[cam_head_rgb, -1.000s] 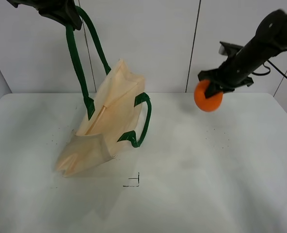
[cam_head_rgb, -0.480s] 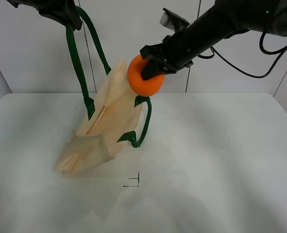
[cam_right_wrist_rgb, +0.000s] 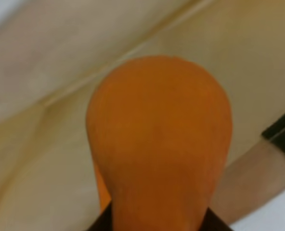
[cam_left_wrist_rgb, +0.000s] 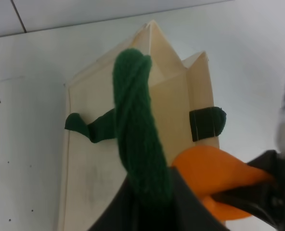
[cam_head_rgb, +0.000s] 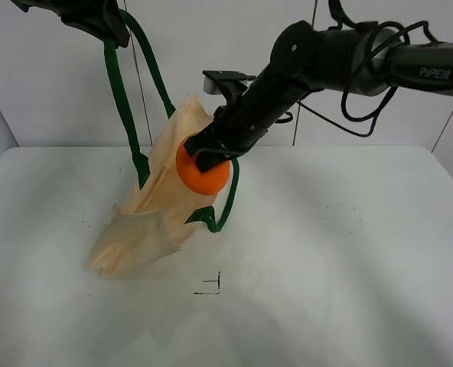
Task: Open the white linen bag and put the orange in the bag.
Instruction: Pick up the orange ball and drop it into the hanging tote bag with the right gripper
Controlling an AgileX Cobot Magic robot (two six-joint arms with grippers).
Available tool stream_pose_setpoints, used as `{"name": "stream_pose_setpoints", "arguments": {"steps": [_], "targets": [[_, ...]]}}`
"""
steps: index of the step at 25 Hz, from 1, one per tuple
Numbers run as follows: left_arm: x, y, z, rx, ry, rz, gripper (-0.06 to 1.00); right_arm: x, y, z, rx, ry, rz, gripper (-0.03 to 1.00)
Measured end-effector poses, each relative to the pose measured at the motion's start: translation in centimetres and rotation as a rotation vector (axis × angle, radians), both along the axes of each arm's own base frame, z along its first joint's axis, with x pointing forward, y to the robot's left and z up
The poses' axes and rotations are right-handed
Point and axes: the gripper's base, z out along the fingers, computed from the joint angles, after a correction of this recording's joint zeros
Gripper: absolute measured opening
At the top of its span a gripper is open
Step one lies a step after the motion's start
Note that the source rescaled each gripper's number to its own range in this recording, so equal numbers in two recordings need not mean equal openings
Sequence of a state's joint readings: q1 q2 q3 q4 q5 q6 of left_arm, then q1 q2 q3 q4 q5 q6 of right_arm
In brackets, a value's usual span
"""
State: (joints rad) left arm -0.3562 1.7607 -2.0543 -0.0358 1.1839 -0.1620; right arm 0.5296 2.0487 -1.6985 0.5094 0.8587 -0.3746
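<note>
The white linen bag [cam_head_rgb: 169,195] hangs tilted over the table, held up by one dark green handle [cam_head_rgb: 123,92]. My left gripper [cam_head_rgb: 104,19] is shut on that handle at the top left; the handle fills the left wrist view [cam_left_wrist_rgb: 135,144]. My right gripper [cam_head_rgb: 211,157] is shut on the orange [cam_head_rgb: 202,172] and holds it against the bag's open upper side, by the second green handle [cam_head_rgb: 225,195]. The orange fills the right wrist view [cam_right_wrist_rgb: 159,139] with cream cloth [cam_right_wrist_rgb: 51,57] right behind it. It also shows in the left wrist view [cam_left_wrist_rgb: 214,175].
The white table [cam_head_rgb: 349,252] carries a small black corner mark [cam_head_rgb: 211,287] in front of the bag. The right arm [cam_head_rgb: 326,61] reaches across the middle from the upper right, with cables behind it. A white panelled wall stands behind the table.
My right arm has swung left across the table with the orange, from the right side to above the bag, then down against the bag's opening. The left gripper and bag stayed still.
</note>
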Motion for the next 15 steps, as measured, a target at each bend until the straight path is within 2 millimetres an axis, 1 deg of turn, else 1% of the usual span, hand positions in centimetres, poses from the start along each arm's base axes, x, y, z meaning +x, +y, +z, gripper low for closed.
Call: {"name": "stream_pose_setpoints", "arguments": {"steps": [3,7,11,15], "targets": [[0.0,0.0,0.0,0.0,0.0,0.0,0.0,0.9,0.5,-1.3,0.038,-0.008,-0.046,0.01],[0.0,0.0,0.0,0.001,0.0,0.0,0.0,1.6,1.2,-2.0,0.117,-0.021,-0.081,0.01],[0.0,0.0,0.0,0.003,-0.001,0.0,0.0,1.6,1.7,-2.2,0.176,-0.012,-0.061,0.01],[0.0,0.0,0.0,0.002,-0.001,0.0,0.0,1.5,2.1,-1.8,0.227,-0.013,-0.053,0.01]]}}
